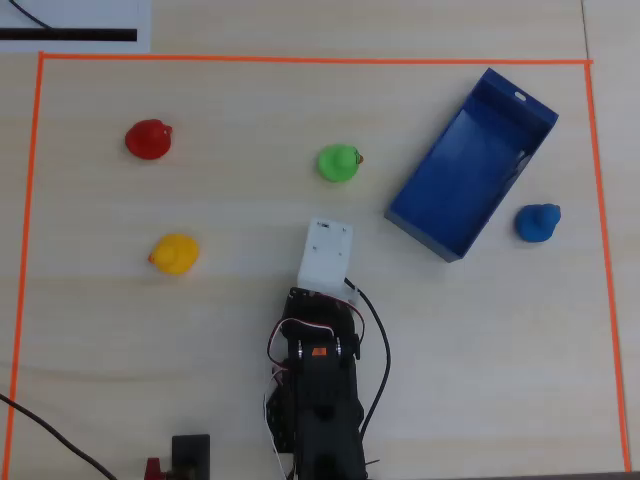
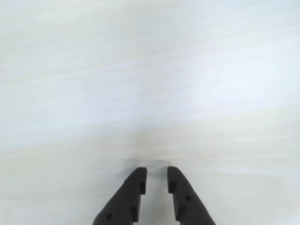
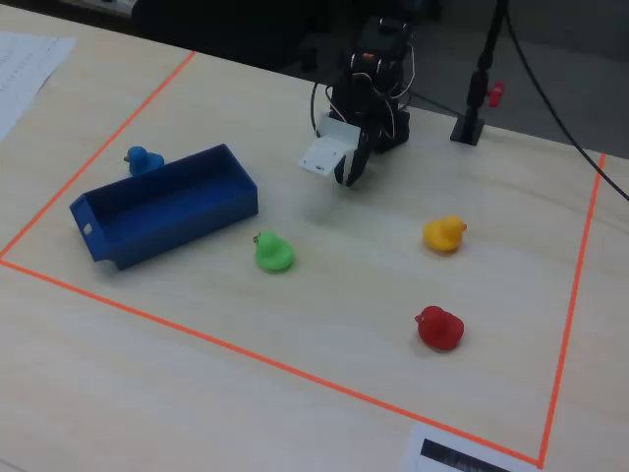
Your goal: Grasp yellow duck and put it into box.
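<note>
The yellow duck (image 1: 175,253) sits on the pale wooden table, left of the arm in the overhead view and right of it in the fixed view (image 3: 444,234). The blue open box (image 1: 460,180) lies empty at the upper right in the overhead view, and at the left in the fixed view (image 3: 162,206). My gripper (image 2: 155,171) points down at bare table, its black fingertips a narrow gap apart with nothing between them. In the overhead view the white wrist housing (image 1: 327,250) hides it. It hangs low near the arm base in the fixed view (image 3: 349,177), well away from the duck.
A red duck (image 1: 150,139), a green duck (image 1: 338,163) and a blue duck (image 1: 539,222) beside the box also stand on the table. Orange tape (image 1: 300,59) frames the work area. Cables and a black stand (image 3: 470,128) sit near the arm base.
</note>
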`<action>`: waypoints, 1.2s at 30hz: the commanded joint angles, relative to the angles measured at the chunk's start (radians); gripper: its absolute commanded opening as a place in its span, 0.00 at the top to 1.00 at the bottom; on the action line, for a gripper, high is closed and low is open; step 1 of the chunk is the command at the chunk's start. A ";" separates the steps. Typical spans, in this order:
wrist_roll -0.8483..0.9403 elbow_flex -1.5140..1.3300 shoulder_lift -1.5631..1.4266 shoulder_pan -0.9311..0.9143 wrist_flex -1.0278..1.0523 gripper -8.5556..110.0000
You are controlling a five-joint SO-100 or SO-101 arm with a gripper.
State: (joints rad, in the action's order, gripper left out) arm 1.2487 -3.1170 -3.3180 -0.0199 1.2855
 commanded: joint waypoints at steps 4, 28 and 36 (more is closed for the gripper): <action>-0.020 0.006 0.006 0.011 0.021 0.93; -0.037 0.006 0.006 0.011 0.020 0.93; -0.032 0.006 0.006 0.011 0.020 0.90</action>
State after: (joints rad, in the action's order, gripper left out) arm 1.2195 -3.1170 -3.3180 -0.0123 1.2855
